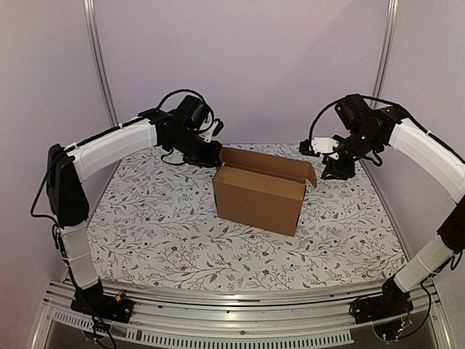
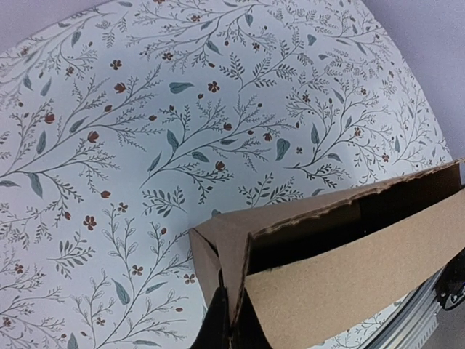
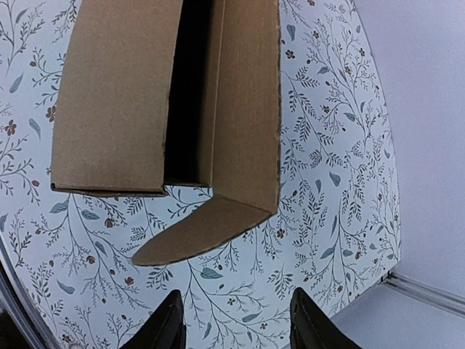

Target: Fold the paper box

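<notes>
The brown paper box (image 1: 258, 193) stands in the middle of the floral table, its top open and its lid flap raised along the back. My left gripper (image 1: 215, 154) is at the box's back left corner. In the left wrist view the left gripper (image 2: 234, 331) has its dark fingers pinched on a cardboard edge of the box (image 2: 349, 269). My right gripper (image 1: 315, 149) hovers just off the back right corner. In the right wrist view the right gripper (image 3: 236, 327) is open and empty, a short way from the box (image 3: 109, 94) and its rounded side tab (image 3: 203, 233).
The floral tablecloth (image 1: 182, 240) covers the table. An aluminium rail (image 1: 240, 302) runs along the near edge. Upright frame posts (image 1: 98, 58) and plain walls stand behind and to the sides.
</notes>
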